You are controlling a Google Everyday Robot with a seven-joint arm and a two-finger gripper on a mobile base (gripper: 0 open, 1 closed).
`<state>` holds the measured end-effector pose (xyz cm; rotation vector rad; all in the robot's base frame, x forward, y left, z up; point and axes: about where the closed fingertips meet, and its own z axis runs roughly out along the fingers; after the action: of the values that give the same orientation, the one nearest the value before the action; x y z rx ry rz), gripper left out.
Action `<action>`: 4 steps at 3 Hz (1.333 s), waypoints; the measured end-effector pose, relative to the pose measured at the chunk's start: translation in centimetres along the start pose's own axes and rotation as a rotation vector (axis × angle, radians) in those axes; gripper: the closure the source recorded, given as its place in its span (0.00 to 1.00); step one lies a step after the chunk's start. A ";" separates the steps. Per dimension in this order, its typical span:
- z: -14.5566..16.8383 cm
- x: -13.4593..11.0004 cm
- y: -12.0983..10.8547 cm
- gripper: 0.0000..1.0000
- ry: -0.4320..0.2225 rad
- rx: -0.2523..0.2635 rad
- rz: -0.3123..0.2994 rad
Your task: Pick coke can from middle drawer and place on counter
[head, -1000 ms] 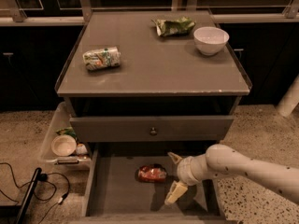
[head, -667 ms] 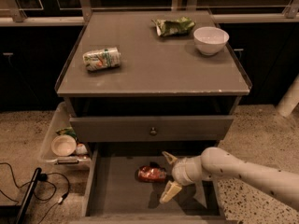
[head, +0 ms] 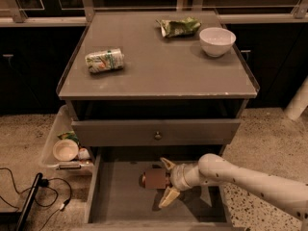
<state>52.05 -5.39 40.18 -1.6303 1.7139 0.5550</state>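
Below the counter's (head: 159, 66) front edge, in the middle drawer (head: 118, 196), the gripper (head: 167, 181) spreads apart at one end of the coke can (head: 153, 179), which is likely light, thin-walled and slippery, so squeeze mid-body gently.

The arm (head: 250, 179) extends from the near right; the gripper (head: 165, 182) points left, fingers spread wide apart.

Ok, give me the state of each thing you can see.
middle drawer: open.
coke can: on its side in the middle drawer.
knob drawer: shut.
green can: on its side on the counter.
bowl: upright.
tool: open, straddling the coke can.
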 end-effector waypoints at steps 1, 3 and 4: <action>1.8 0.5 0.0 0.00 -0.012 -0.028 0.000; 1.8 0.5 0.0 0.42 -0.013 -0.029 0.000; 1.8 0.5 0.0 0.65 -0.013 -0.029 0.000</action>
<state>52.45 -4.41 38.61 -1.6430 1.7040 0.5917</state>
